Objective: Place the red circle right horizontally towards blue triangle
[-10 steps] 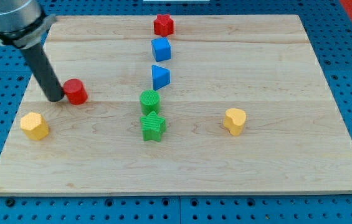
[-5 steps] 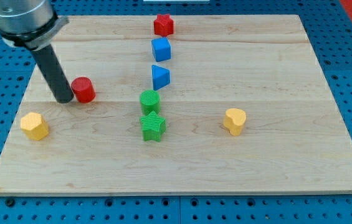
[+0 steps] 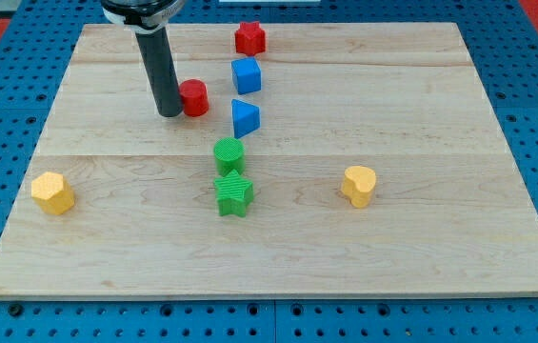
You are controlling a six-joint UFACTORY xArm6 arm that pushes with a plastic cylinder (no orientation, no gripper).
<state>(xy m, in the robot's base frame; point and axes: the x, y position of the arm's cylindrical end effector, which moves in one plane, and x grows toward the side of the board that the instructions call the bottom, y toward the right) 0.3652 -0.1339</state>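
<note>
The red circle [image 3: 193,98] is a small red cylinder on the wooden board, left of the blue triangle [image 3: 245,118] with a gap between them and slightly higher in the view. My tip [image 3: 169,113] touches the red circle's left side. The dark rod rises from there to the view's top.
A blue cube [image 3: 247,75] sits just above the blue triangle, and a red star [image 3: 249,39] above that. A green circle [image 3: 229,154] and a green star [image 3: 233,193] lie below the triangle. A yellow hexagon [image 3: 53,192] is at the left, a yellow heart [image 3: 358,185] at the right.
My tip and the red circle have moved right and toward the view's top, from the board's left side to just left of the blue blocks. The other blocks have not moved.
</note>
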